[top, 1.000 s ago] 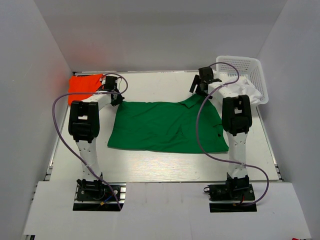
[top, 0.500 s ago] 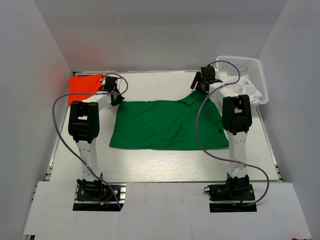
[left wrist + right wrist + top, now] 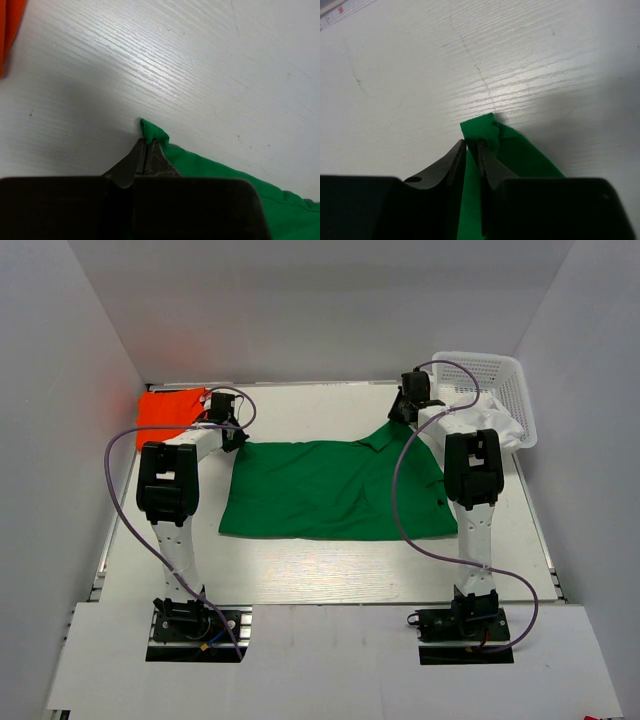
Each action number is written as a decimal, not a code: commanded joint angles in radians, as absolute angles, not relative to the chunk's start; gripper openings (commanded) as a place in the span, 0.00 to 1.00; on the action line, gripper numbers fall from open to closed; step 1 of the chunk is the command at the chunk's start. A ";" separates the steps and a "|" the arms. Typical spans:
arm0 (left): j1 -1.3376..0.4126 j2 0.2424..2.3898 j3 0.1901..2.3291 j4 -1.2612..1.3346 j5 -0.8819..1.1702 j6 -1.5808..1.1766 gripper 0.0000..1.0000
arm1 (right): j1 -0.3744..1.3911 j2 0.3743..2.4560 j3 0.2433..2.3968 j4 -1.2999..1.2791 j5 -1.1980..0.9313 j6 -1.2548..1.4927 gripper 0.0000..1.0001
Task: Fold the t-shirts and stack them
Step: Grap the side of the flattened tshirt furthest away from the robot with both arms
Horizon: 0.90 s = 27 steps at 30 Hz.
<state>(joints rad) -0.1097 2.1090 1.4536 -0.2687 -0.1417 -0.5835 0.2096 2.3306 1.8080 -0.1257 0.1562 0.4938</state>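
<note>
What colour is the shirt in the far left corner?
Orange-red shirt; the top view shows it best.

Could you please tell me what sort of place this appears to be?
Probably a lab robot test cell: white table boxed in by plain walls, left arm and right arm bolted at its near edge, green t-shirt spread out.

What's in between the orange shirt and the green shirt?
Mostly bare table, plain in the left wrist view. The top view shows the left end effector there too, shut on the green shirt's corner.
</note>
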 commanded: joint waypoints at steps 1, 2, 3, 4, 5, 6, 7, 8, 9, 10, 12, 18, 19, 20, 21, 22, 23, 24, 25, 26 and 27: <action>-0.109 2.100 1.443 -0.336 -0.156 -0.571 0.00 | 0.209 2.342 1.810 -0.106 0.179 0.502 0.21; -0.109 2.091 1.443 -0.345 -0.166 -0.571 0.00 | 0.206 2.339 1.813 -0.115 0.183 0.497 0.21; -0.109 2.082 1.443 -0.345 -0.166 -0.571 0.00 | 0.206 2.341 1.813 -0.120 0.192 0.502 0.21; -0.109 2.082 1.443 -0.345 -0.166 -0.571 0.00 | 0.206 2.339 1.812 -0.150 0.201 0.497 0.26; -0.109 2.073 1.443 -0.345 -0.166 -0.571 0.00 | 0.206 2.339 1.813 -0.158 0.234 0.495 0.33; -0.109 2.072 1.431 -0.345 -0.166 -0.571 0.00 | 0.206 2.339 1.813 -0.167 0.245 0.483 0.34; -0.109 2.062 1.431 -0.345 -0.166 -0.571 0.00 | 0.206 2.338 1.810 -0.190 0.258 0.479 0.37; -0.109 2.062 1.422 -0.336 -0.166 -0.571 0.00 | 0.206 2.336 1.806 -0.189 0.268 0.471 0.39; -0.109 2.062 1.422 -0.336 -0.166 -0.571 0.00 | 0.207 2.336 1.802 -0.190 0.270 0.441 0.41; -0.109 2.062 1.422 -0.336 -0.166 -0.571 0.00 | 0.207 2.339 1.798 -0.192 0.271 0.433 0.41; -0.109 2.062 1.422 -0.336 -0.166 -0.571 0.00 | 0.207 2.342 1.795 -0.187 0.244 0.414 0.37; -0.109 2.062 1.422 -0.336 -0.157 -0.571 0.00 | 0.207 2.338 1.784 -0.129 0.178 0.406 0.01; -0.109 2.062 1.422 -0.336 -0.156 -0.571 0.00 | 0.210 2.333 1.784 -0.121 0.181 0.408 0.00; -0.109 2.062 1.422 -0.336 -0.156 -0.580 0.00 | 0.210 2.321 1.786 -0.120 0.184 0.411 0.00; -0.109 2.062 1.431 -0.336 -0.156 -0.580 0.00 | 0.210 2.309 1.784 -0.115 0.186 0.413 0.00; -0.109 2.051 1.431 -0.336 -0.169 -0.580 0.00 | 0.207 2.306 1.776 -0.112 0.187 0.413 0.00; -0.109 2.042 1.431 -0.336 -0.169 -0.580 0.00 | 0.206 2.266 1.766 -0.112 0.187 0.408 0.00; -0.109 2.033 1.431 -0.336 -0.187 -0.590 0.00 | 0.210 2.254 1.757 -0.106 0.192 0.403 0.00; -0.109 2.022 1.421 -0.336 -0.201 -0.591 0.00 | 0.209 2.218 1.714 -0.098 0.192 0.399 0.00; -0.109 1.988 1.399 -0.325 -0.216 -0.591 0.00 | 0.210 2.176 1.698 -0.095 0.180 0.391 0.00; -0.123 1.970 1.387 -0.325 -0.251 -0.591 0.00 | 0.213 2.155 1.680 -0.091 0.173 0.391 0.00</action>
